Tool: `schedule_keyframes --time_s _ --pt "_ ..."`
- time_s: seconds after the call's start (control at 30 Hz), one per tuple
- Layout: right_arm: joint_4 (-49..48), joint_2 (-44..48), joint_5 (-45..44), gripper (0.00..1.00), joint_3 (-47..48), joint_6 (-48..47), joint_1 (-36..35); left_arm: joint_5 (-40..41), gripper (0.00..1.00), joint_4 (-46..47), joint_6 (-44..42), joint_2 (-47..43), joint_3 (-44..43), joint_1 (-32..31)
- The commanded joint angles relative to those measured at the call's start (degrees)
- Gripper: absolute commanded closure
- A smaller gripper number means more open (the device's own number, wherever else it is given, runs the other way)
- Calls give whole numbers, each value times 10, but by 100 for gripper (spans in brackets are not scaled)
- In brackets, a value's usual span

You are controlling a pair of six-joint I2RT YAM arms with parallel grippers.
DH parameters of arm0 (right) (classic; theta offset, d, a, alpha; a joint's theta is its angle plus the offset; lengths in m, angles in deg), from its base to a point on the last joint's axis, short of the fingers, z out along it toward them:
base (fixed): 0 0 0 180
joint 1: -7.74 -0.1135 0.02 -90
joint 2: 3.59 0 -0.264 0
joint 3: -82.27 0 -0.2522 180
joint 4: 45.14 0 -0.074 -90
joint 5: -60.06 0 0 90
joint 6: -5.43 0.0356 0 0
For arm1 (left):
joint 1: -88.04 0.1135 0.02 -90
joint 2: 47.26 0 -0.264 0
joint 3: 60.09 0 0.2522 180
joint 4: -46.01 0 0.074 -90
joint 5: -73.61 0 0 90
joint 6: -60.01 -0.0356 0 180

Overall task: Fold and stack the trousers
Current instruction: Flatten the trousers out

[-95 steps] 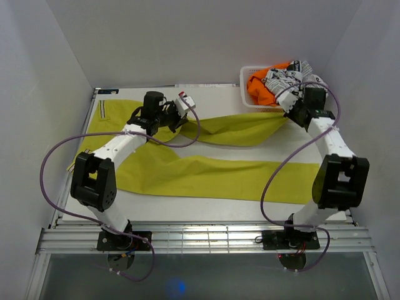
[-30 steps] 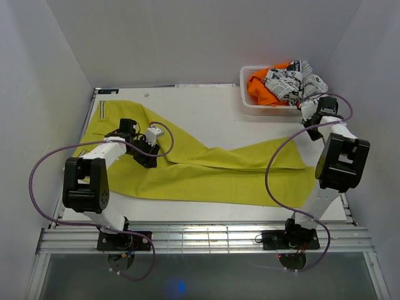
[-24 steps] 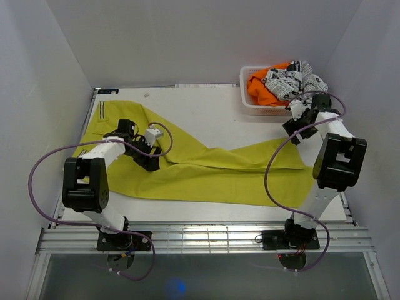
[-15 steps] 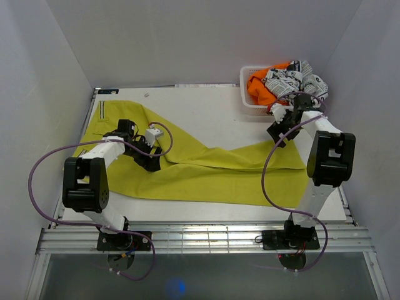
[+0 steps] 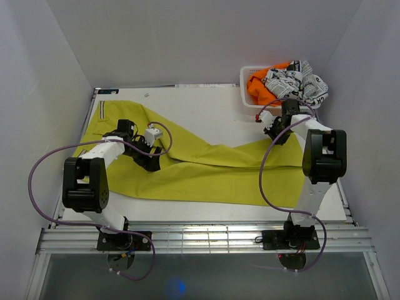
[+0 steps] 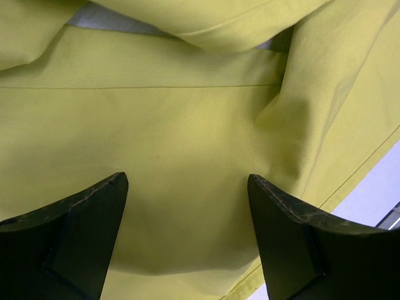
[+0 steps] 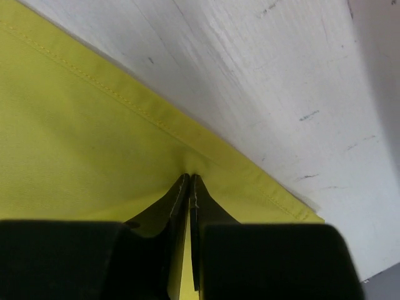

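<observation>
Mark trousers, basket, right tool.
trousers [image 5: 206, 178]: top view, middle of the near leg
basket [image 5: 249, 103]: top view, front-left wall
right tool [image 7: 189, 181]: right wrist view, between its shut fingertips

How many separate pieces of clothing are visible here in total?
3: the trousers spread across the table, an orange garment in the basket, and a black-and-white printed cloth beside it there. More may be hidden underneath.

The mustard-yellow trousers lie spread on the bench, waistband at the far left, legs stretching right, the farther leg rumpled.
</observation>
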Motion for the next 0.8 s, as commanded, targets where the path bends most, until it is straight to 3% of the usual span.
schedule_keyframes --time_s 0.0,0.27,0.43,0.47,0.53,0.57,0.67,0.73,0.77 --pt "3 -28 -57 92 -9 -23 25 6 12 4 8 -8 -4 9" --pt "-129 -1 -156 92 44 76 94 29 11 18 23 30 -3 49" --pt "-197 9 -220 92 24 116 99 24 11 17 33 38 -13 55" --pt "-201 11 -223 89 23 120 99 23 11 16 34 37 -17 55" --pt "-143 13 -212 73 54 139 100 18 11 8 38 29 -23 56" --pt "-121 18 -205 57 64 142 101 13 10 5 45 25 -33 56" --pt "-35 65 -146 26 79 134 105 -4 9 -17 65 8 -63 63" --pt "76 102 -70 25 92 99 104 -10 7 -33 75 -5 -79 70" --pt "111 113 -51 26 94 92 104 -13 2 -44 83 -8 -96 75"
